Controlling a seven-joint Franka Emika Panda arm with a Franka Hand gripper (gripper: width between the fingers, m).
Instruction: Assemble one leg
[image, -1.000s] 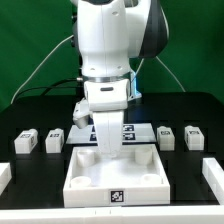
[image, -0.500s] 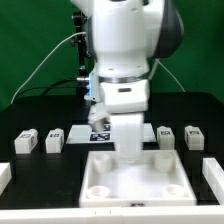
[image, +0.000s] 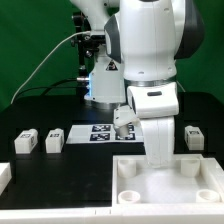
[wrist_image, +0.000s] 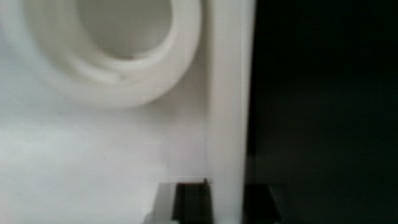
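My gripper (image: 158, 160) is shut on the far wall of the large flat white panel (image: 190, 186), which lies at the exterior view's lower right. In the wrist view the panel's wall (wrist_image: 228, 100) runs between my dark fingertips (wrist_image: 191, 203), beside a round corner socket (wrist_image: 107, 50). Small white legs with tags lie in a row on the black table: two at the exterior view's left (image: 27, 141) (image: 56, 139) and one at the right (image: 195, 136). Any other leg behind the arm is hidden.
The marker board (image: 100, 133) lies flat behind the panel, left of my arm. A white part (image: 4, 175) shows at the left edge. Cables and a stand (image: 85, 70) rise at the back.
My arm has moved to the exterior view's right, dragging the panel with it from the middle to the lower right. The legs have not moved.
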